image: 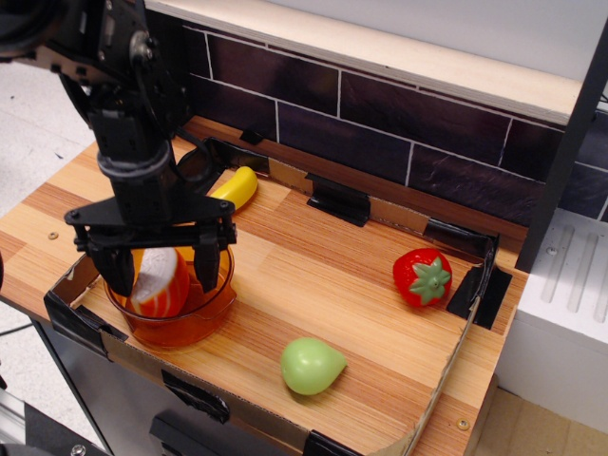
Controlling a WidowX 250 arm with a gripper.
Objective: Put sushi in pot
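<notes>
The sushi (157,285), white rice side up and orange-striped side down, lies tilted inside the translucent orange pot (195,323) at the front left of the wooden tray. My gripper (162,275) reaches down into the pot, its black fingers (206,266) spread to either side of the sushi. The jaws stand open. The sushi leans toward the left finger, and I cannot tell whether it touches it. The pot's bottom is partly hidden by the sushi and fingers.
A yellow banana toy (237,187) lies behind the pot. A green pear-shaped toy (310,366) sits near the front edge. A red strawberry (423,276) lies at the right. A low cardboard rim (456,361) with black brackets borders the board. A dark tiled wall stands behind.
</notes>
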